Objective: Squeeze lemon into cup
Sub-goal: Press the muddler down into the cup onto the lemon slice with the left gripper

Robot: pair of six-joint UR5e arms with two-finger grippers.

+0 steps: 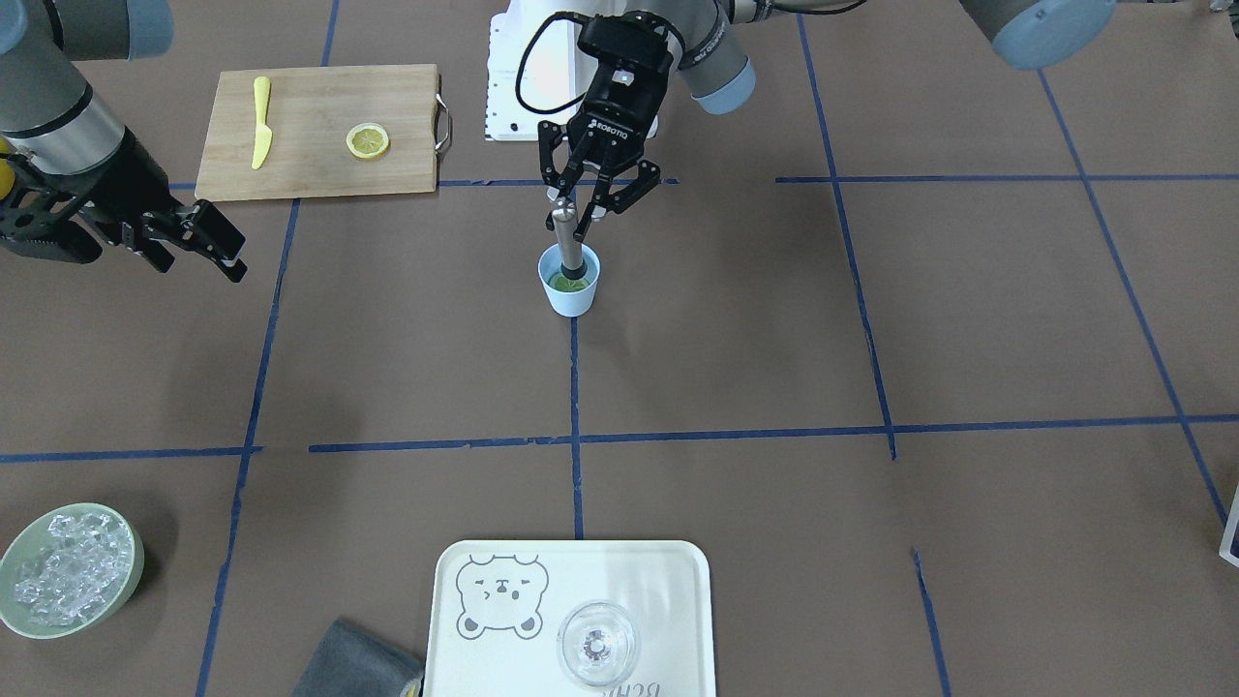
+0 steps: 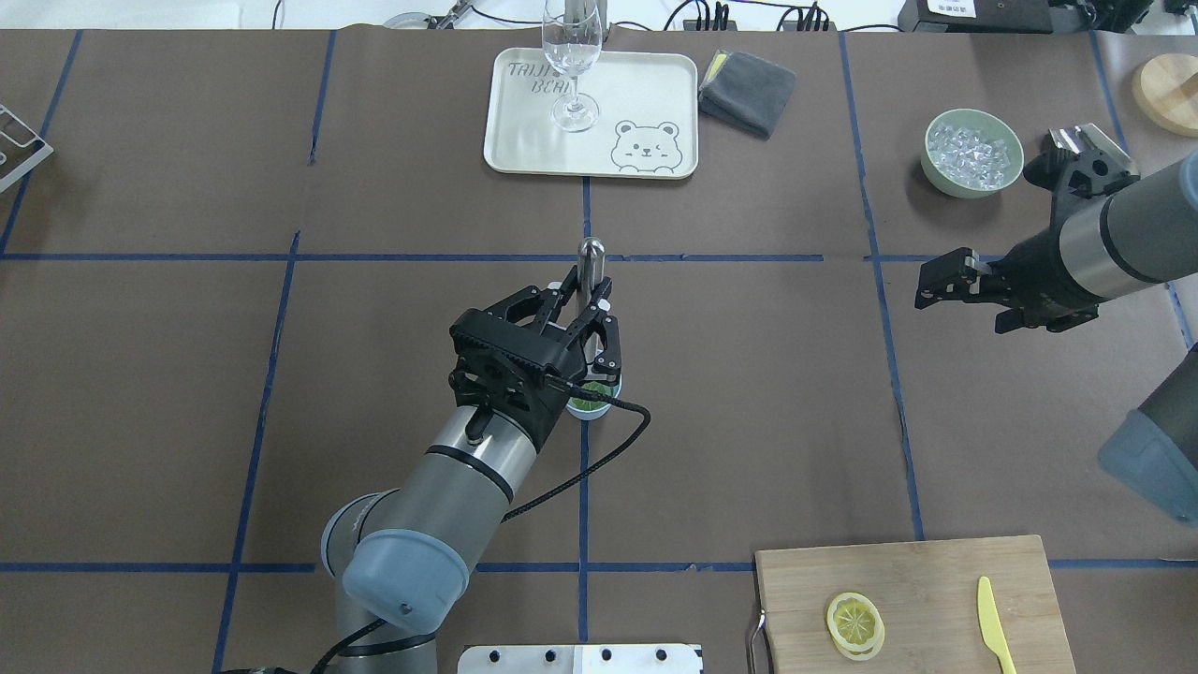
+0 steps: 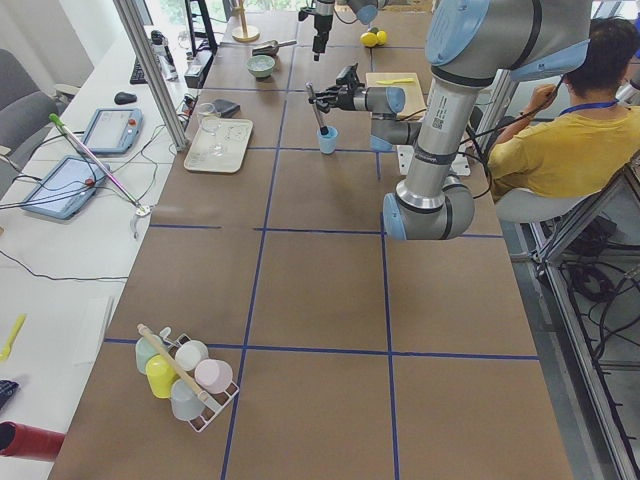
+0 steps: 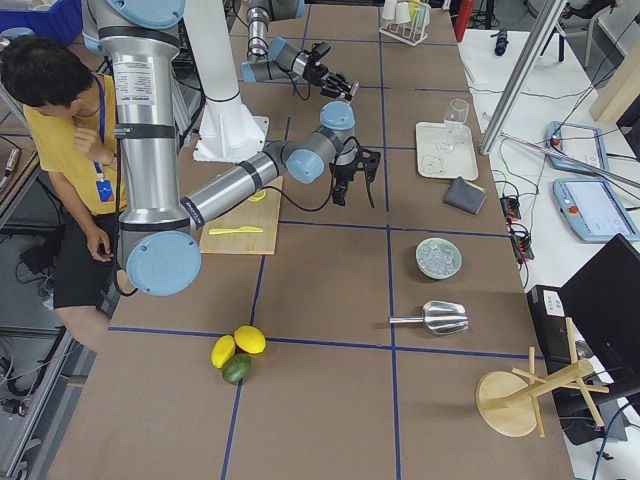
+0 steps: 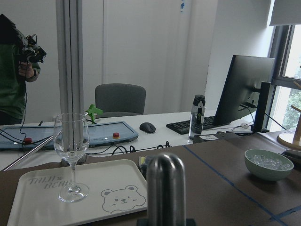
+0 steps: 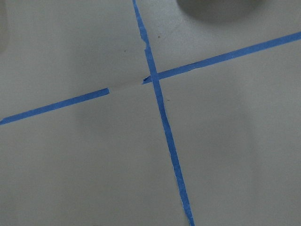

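The light blue cup (image 1: pixel 571 290) stands at the table's middle, and the overhead view shows only a sliver of it (image 2: pixel 590 408) under my left wrist. My left gripper (image 1: pixel 573 219) is shut on an upright metal muddler (image 1: pixel 567 242) whose lower end is inside the cup. It rests on something greenish yellow (image 1: pixel 571 284) that I cannot make out as a lemon slice. A lemon slice (image 1: pixel 368 141) lies on the wooden cutting board (image 1: pixel 319 169). My right gripper (image 1: pixel 198 254) is open and empty, hovering over bare table far from the cup.
A yellow plastic knife (image 1: pixel 260 121) lies on the board. A white bear tray (image 1: pixel 668 600) holds a clear glass (image 1: pixel 597 644). A pale green bowl (image 1: pixel 138 557) of ice sits at a corner. A grey cloth (image 1: pixel 353 663) lies beside the tray.
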